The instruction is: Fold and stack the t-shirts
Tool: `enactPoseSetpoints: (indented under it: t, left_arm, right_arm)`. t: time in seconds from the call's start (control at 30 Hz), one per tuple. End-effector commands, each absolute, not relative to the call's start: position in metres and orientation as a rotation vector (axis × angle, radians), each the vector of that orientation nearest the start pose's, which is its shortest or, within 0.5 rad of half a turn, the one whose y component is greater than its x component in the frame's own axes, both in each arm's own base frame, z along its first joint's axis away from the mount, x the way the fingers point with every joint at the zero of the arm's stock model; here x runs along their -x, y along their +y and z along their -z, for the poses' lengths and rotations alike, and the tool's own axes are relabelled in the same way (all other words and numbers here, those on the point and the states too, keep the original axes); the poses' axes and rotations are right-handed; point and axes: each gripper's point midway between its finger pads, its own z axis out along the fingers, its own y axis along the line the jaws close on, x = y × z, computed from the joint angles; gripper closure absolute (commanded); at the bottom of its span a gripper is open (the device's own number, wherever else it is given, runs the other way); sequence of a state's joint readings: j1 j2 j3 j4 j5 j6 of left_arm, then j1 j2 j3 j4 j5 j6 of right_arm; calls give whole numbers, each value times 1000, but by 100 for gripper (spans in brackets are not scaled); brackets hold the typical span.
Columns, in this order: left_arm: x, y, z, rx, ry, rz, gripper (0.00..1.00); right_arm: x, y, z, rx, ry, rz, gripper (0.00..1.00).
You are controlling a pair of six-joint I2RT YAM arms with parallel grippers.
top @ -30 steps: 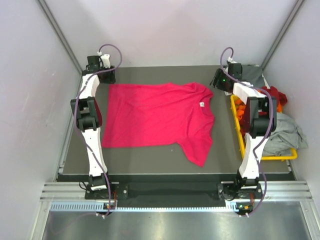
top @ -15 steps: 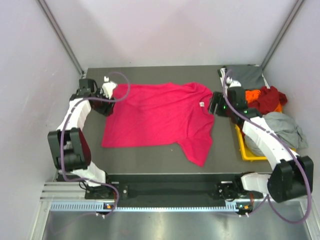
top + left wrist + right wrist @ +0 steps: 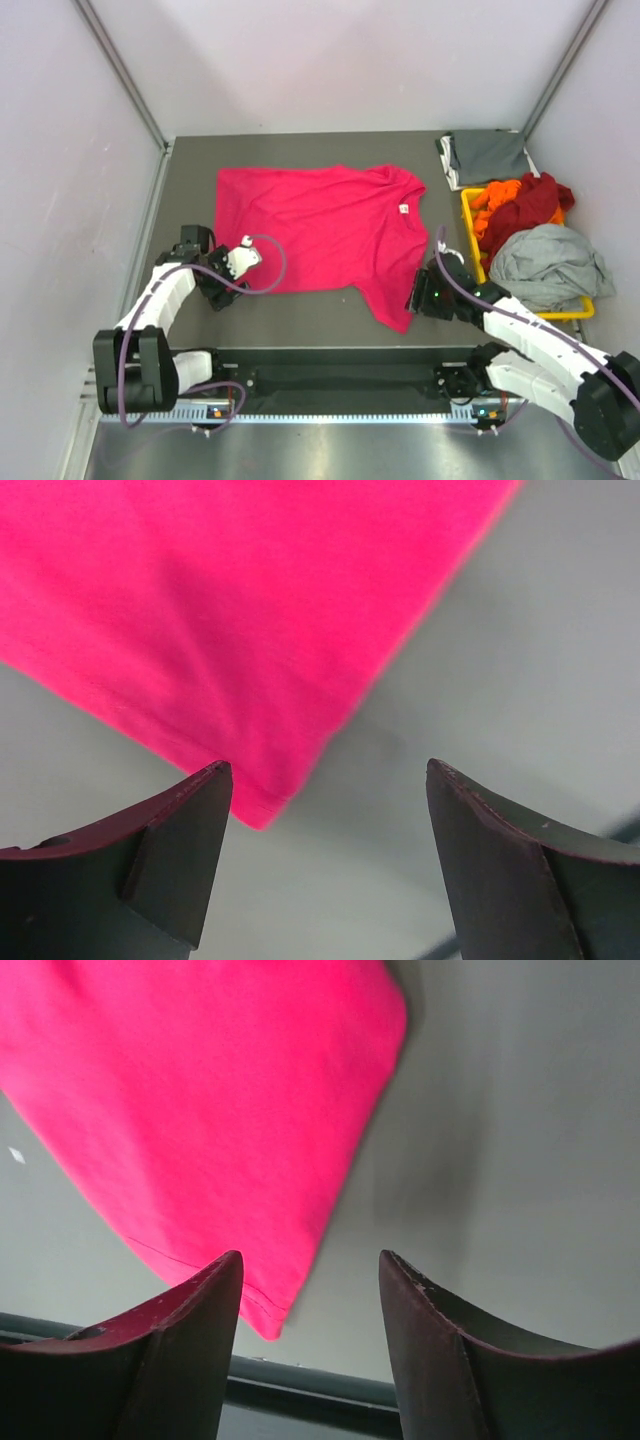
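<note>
Top view: at least 6 t-shirts in all.
- One magenta t-shirt [image 3: 320,230] is spread flat mid-table, neck to the right. Its white neck label [image 3: 404,209] shows, and one sleeve points at the near edge.
- One dark grey t-shirt [image 3: 487,157] lies folded on a folded white one at the far right corner of the table [image 3: 300,320].
- One yellow bin [image 3: 468,228] sits at the right edge and holds three, all bunched: an orange t-shirt [image 3: 490,200], a dark red t-shirt [image 3: 532,200] and a light grey t-shirt [image 3: 545,265]. The light grey one spills over the rim.
- Two arms. The left arm [image 3: 160,295] is folded low, tip at the magenta shirt's near left hem corner. The right arm [image 3: 525,325] is low too, tip just beside the end of the near sleeve.
- Table surface is dark grey and matte. There are pale plain walls [image 3: 330,60] on three sides, metal posts [image 3: 120,70] in the far corners and an aluminium rail [image 3: 560,378] along the near edge.

Left wrist: the left fingers [image 3: 150,860] stand wide apart, holding nothing. The magenta hem corner lies flat on the table just past the left-side fingertip, and the rest of the gap shows bare table. Can't tell if the tips touch the table.

Right wrist: the right fingers [image 3: 180,1350] are apart with a narrower gap than the left pair, holding nothing. The sleeve corner points down into the gap, close to the left-side finger, with bare table to its right. A dark strip [image 3: 320,1390] crosses the bottom of the view. Can't tell what it is.
</note>
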State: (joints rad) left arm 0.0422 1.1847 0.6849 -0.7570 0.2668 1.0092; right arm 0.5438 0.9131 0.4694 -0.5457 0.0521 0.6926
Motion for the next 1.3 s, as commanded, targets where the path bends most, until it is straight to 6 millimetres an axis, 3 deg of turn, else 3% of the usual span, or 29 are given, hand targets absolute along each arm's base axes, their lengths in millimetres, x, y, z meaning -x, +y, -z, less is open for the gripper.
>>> enactPoseSetpoints:
  t: [0.0,0.17,0.23,0.33,0.37,0.4,0.43,0.5,0.57,0.7,0.8,0.83,0.87,0.9,0.97,1.0,1.03,1.13,1.17,1.23,1.27]
  left_arm:
    - [-255,8,-41,-1338,2303,-64,18]
    - [-264,11,-21,-1326,2342,-76,20]
    - [-267,8,-16,-1324,2340,-69,21]
    - [-267,2,-8,-1317,2347,-44,27]
    - [-266,2,-4,-1309,2363,-37,32]
    - [-266,3,-2,-1304,2372,-37,40]
    - [-266,3,0,-1295,2387,-34,59]
    - [-265,3,1,-1291,2394,-27,74]
    - [-260,3,-1,-1271,2426,-12,99]
    - [-262,14,-11,-1223,2466,-92,100]
    - [-273,18,-27,-1196,2447,-139,100]
    - [-277,17,-31,-1173,2448,-135,100]
    - [-290,17,-41,-1159,2431,-140,100]
    - [-291,13,-43,-1158,2437,-105,100]
    - [-308,10,-50,-1143,2433,-85,100]
    - [-313,9,-50,-1144,2432,-77,100]
    - [-316,8,-42,-1144,2463,-57,100]
    - [-341,8,-43,-1133,2481,-43,100]
    - [-345,8,-42,-1132,2491,-35,100]
    - [-359,8,-40,-1133,2497,-37,100]
    - [-364,10,-39,-1127,2502,-42,100]
  right_arm:
    - [-176,145,-39,-298,2580,-492,44]
    - [-169,151,-27,-298,2596,-528,50]
    - [-170,163,-23,-288,2594,-610,58]
    - [-175,174,-20,-297,2583,-675,79]
    - [-178,173,-20,-298,2577,-660,91]
    - [-177,169,-20,-298,2580,-630,97]
    - [-183,165,-25,-300,2556,-602,100]
    - [-186,161,-35,-309,2520,-613,100]
    - [-189,160,-42,-308,2494,-623,100]
    - [-197,149,-57,-301,2451,-605,100]
    - [-221,145,-74,-250,2393,-583,100]
    - [-233,148,-90,-227,2364,-603,100]
    - [-243,146,-96,-175,2348,-579,100]
    - [-255,138,-93,-188,2359,-536,100]
    - [-284,136,-117,-129,2288,-520,100]
    - [-298,130,-112,-137,2299,-499,100]
    - [-314,132,-127,-81,2261,-508,100]
    - [-351,132,-125,-25,2278,-495,100]
    - [-361,130,-112,-23,2316,-482,100]
    - [-386,128,-123,13,2289,-460,100]
    - [-394,126,-112,15,2320,-448,100]
